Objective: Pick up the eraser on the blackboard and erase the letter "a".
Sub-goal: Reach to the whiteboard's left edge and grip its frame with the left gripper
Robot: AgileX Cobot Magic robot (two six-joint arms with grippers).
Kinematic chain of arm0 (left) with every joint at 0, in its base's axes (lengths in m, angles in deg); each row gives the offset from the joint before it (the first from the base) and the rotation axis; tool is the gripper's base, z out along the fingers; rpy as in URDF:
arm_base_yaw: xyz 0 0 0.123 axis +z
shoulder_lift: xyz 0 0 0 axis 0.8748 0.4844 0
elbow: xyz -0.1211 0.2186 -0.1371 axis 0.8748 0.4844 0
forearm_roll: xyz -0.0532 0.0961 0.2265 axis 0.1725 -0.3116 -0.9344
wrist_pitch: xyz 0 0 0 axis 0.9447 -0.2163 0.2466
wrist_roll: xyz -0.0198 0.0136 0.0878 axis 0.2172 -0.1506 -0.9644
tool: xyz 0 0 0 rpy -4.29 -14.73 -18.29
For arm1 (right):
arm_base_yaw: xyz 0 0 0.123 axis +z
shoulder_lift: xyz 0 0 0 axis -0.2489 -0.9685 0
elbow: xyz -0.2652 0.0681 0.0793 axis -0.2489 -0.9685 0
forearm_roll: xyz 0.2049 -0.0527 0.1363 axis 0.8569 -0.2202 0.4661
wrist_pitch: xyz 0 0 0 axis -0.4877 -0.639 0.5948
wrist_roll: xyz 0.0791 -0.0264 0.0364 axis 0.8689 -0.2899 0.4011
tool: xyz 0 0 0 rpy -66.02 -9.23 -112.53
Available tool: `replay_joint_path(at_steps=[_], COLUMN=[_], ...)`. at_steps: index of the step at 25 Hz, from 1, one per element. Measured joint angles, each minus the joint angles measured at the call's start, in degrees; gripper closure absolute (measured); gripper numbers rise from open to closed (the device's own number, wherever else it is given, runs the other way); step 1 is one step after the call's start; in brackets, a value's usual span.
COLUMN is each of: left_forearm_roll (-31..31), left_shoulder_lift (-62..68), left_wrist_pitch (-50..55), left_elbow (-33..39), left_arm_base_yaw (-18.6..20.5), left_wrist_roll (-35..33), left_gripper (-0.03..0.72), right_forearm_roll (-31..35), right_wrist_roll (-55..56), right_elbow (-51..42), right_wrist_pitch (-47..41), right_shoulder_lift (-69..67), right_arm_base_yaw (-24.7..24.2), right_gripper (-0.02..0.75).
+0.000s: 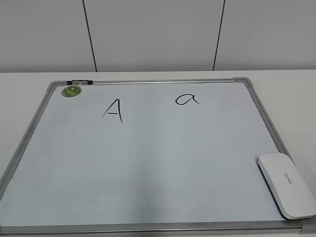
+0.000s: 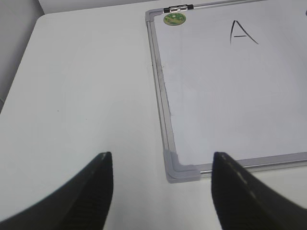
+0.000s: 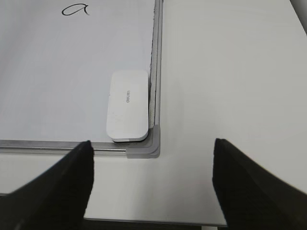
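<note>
While both arms wait short of the whiteboard [image 1: 148, 173], the task stands at its opening step, with nothing yet picked up. Nearest the cameras, the left gripper [image 2: 160, 191] hangs spread wide above the board's near left corner cap, and the right gripper [image 3: 151, 187] hangs spread wider still over the white surface [image 3: 230, 96] just off the board's near right corner, neither holding anything. Just beyond the right gripper, the eraser [image 3: 127, 105] lies flat inside the board's near right corner, its long side against the right-hand frame; small grey print runs along its top, too fine to read. By this reading, the next move calls for the right gripper to drop over the eraser and pinch its sides, then carry it up the board. Farther up the board, the letter "a" [image 1: 187, 99] sits right of centre, intact, with a capital "A" [image 1: 113, 110] to its left. At the board's far left corner are a round green sticker [image 1: 71, 91], its wording illegible, and a small marker [image 1: 79, 81] on the frame.
</note>
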Motion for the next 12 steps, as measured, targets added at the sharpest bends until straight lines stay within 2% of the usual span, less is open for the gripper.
replay_joint_path(at_steps=[12], left_forearm_roll=[0.0], left_shoulder_lift=[0.0], left_wrist_pitch=[0.0], left_elbow=[0.0], left_arm_base_yaw=[0.0], left_wrist_roll=[0.0], left_gripper=[0.216], right_forearm_roll=[0.0], right_wrist_roll=[0.0], right_elbow=[0.0], right_wrist_pitch=[0.0], right_shoulder_lift=[0.0], right_arm_base_yaw=[0.0], right_gripper=[0.164])
